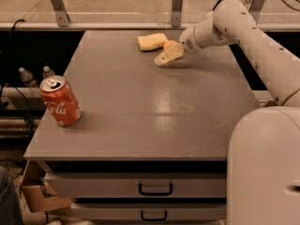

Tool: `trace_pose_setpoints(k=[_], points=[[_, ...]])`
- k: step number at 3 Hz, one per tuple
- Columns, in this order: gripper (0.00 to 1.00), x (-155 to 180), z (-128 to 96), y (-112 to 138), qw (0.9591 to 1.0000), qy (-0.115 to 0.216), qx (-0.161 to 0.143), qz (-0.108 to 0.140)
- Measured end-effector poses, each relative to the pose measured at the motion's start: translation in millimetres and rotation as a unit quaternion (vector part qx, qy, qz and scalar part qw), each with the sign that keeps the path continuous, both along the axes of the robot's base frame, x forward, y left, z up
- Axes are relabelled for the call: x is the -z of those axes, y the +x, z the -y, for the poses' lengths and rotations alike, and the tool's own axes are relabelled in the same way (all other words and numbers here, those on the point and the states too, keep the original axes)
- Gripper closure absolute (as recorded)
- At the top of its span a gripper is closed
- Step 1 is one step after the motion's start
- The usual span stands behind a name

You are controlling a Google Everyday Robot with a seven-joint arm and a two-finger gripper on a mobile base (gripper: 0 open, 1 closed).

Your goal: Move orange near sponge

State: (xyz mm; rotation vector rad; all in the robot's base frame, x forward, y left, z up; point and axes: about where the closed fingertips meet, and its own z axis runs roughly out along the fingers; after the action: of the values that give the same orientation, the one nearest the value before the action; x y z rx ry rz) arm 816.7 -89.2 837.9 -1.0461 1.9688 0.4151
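Note:
The orange [169, 44] sits at the far side of the grey table [140, 102], just right of the pale yellow sponge [151, 41] and very close to it. Only its top shows, because my cream-coloured gripper [167, 55] is right in front of it and covers its lower part. The gripper reaches in from the right on the white arm [225, 27] and is low over the table top. The orange rests on the table and is not held.
A red Coca-Cola can [60, 101] stands near the table's left front edge. A railing with metal posts [176, 3] runs behind the table. Two drawers [154, 189] are below the front edge. My white base [265, 168] fills the right foreground.

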Motion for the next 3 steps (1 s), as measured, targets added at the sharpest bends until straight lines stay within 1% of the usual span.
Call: trace_pose_setpoints(k=[1, 2, 3], points=[[0.00, -20, 16, -12, 0.9998, -0.001, 0.005, 0.019], [0.00, -41, 46, -36, 0.9990, -0.004, 0.025, 0.036], [0.00, -42, 76, -65, 0.9980, -0.011, 0.053, 0.034]])
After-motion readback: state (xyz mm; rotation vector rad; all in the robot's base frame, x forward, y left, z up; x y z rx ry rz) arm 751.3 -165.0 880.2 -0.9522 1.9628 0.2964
